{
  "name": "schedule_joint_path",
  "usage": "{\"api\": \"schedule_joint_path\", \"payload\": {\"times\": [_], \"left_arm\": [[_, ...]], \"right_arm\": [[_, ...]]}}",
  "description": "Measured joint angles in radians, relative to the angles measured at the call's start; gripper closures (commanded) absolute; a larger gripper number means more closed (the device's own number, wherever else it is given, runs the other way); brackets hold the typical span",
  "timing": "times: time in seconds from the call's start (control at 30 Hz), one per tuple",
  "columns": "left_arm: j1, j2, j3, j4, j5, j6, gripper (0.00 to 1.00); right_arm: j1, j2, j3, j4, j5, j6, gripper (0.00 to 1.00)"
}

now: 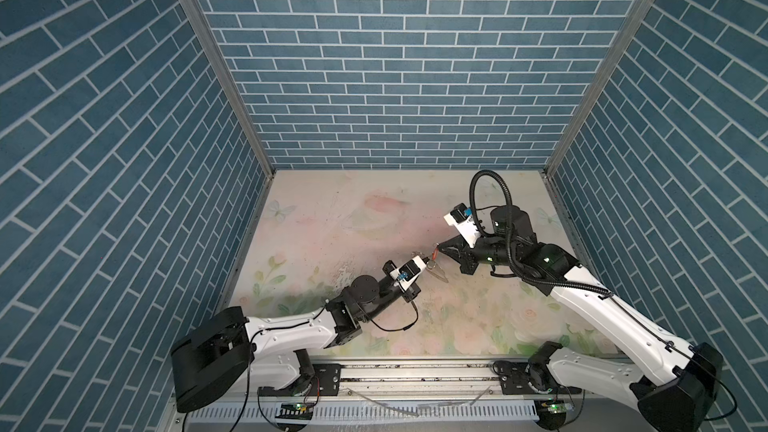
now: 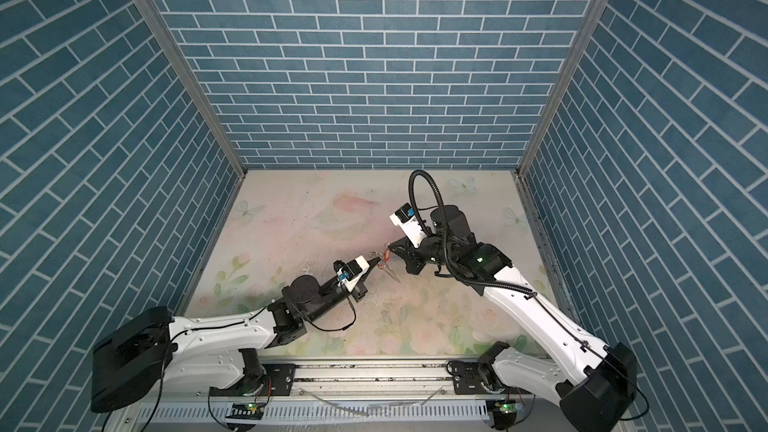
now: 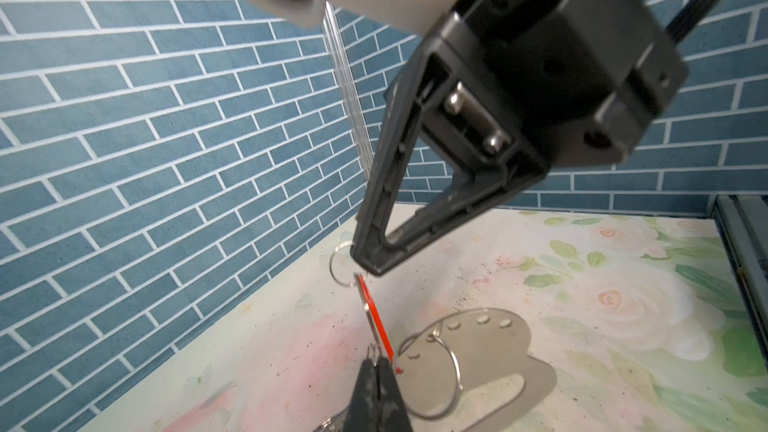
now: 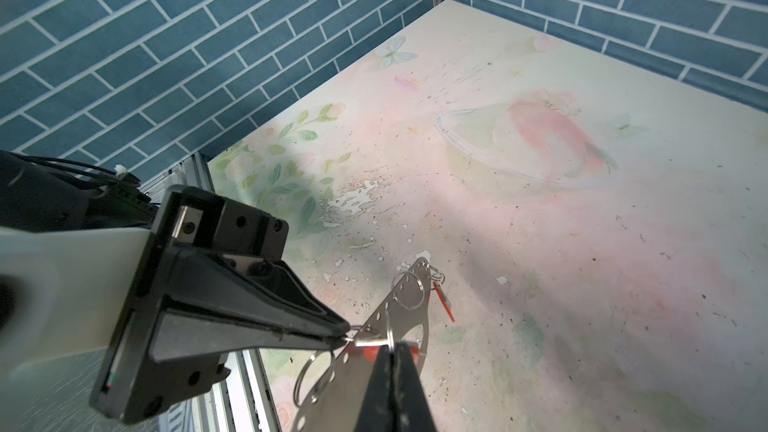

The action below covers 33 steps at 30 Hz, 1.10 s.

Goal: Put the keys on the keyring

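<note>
Both grippers meet above the middle of the floral table. One key with its orange-red tag (image 3: 375,317) hangs in the air between them. My left gripper (image 3: 377,361) is shut on the key's lower metal end. My right gripper (image 4: 392,347) is shut at the tag's other end, by its split ring (image 3: 343,264). In both top views the tag (image 1: 433,252) (image 2: 386,252) shows between the tips. The keyring (image 3: 478,351), a flat grey metal plate with holes and rings, hangs in the air just below. A second key's red tag (image 4: 444,304) hangs at the plate's far end.
Blue brick-patterned walls (image 1: 374,76) close in the table on three sides. An aluminium rail (image 1: 415,371) runs along the front edge. A looped black cable hose (image 1: 490,184) stands above the right wrist. The floral mat (image 4: 540,243) has a flaked patch near the plate.
</note>
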Motion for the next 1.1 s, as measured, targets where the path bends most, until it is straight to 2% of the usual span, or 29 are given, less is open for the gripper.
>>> {"api": "schedule_joint_path", "payload": {"times": [0.3,0.47,0.73,1.1], "left_arm": [[-0.047,0.101,-0.002,0.144,-0.115,0.031,1.00],[-0.063,0.150,-0.006,0.228,-0.160,0.051,1.00],[-0.068,0.157,-0.017,0.291,-0.167,0.065,1.00],[-0.075,0.157,-0.019,0.315,-0.206,0.077,1.00]], "right_arm": [[0.000,0.000,-0.018,0.039,-0.050,0.004,1.00],[0.000,-0.008,-0.042,0.064,-0.035,0.013,1.00],[0.000,-0.033,-0.087,0.092,0.054,0.039,1.00],[0.001,-0.034,-0.087,0.108,-0.011,0.056,1.00]]}}
